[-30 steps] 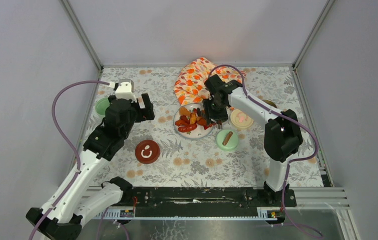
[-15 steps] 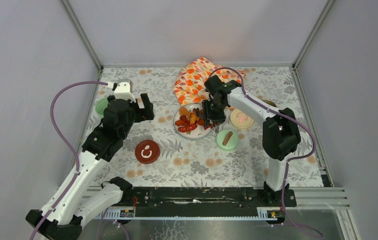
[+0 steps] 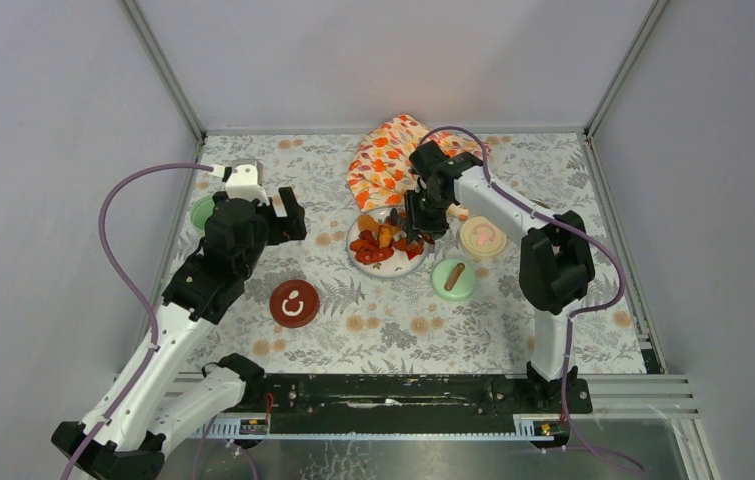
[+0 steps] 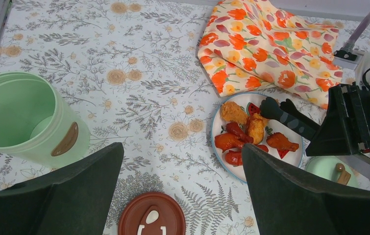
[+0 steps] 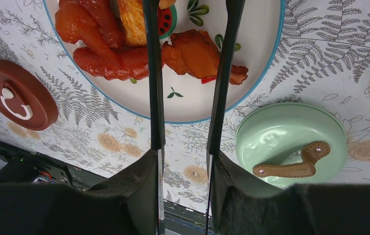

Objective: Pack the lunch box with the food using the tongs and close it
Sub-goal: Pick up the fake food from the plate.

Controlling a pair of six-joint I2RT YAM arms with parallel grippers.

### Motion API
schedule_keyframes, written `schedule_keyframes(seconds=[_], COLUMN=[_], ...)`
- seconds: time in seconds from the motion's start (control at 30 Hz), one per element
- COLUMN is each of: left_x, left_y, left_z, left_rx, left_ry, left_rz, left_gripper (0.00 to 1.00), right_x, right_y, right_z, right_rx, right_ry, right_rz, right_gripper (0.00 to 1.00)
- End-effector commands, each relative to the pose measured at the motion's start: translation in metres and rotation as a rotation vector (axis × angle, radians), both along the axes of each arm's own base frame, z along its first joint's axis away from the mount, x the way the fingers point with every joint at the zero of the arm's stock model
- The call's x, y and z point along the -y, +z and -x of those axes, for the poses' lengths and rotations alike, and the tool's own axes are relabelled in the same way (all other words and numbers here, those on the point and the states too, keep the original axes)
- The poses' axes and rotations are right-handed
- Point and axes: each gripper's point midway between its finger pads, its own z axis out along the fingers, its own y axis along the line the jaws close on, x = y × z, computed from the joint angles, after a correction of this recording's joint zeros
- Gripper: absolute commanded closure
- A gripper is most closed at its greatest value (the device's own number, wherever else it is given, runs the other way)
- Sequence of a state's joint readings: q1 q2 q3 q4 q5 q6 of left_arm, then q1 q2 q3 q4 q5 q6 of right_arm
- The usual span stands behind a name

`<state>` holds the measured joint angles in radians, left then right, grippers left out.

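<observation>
Lunch box point(image 4: 18, 115): mint pot standing empty, lids point(image 5: 290, 142) off.
Food point(image 4: 231, 111): lying unpacked on the plate point(image 5: 192, 105).
Right claw point(image 5: 184, 161): pinching the tongs point(image 5: 153, 73).
Left claw point(image 4: 182, 152): hanging open, empty.

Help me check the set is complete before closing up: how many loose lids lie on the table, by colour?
Dark red lid: 1
Mint-green lid: 1
Cream lid: 1
Total: 3
</observation>
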<state>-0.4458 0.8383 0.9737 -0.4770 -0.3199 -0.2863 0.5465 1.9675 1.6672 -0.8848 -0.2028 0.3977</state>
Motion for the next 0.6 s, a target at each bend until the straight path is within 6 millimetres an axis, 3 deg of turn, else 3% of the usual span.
schedule_keyframes(seconds=[0.0,0.2,0.57], left_x=[0.0,0.0,0.0], left_y=[0.011,0.012,0.011], left_z=[-0.004,-0.004,-0.004], left_rx=[0.049,0.052,0.051], left_ry=[0.004,0.005,0.002], left_rz=[0.034,0.038,0.04], left_gripper=[0.02,0.02,0.02], right_x=[-0.002,0.002,0.024], right_y=[0.032,0.044,0.046], right_z=[-0.004,0.003,0.008], right_rx=[0.06,0.073,0.086], right_ry=[0.024,0.049,0.135], right_rz=[-0.047,-0.058,0.053], right_gripper=[0.81,0.89,0.91])
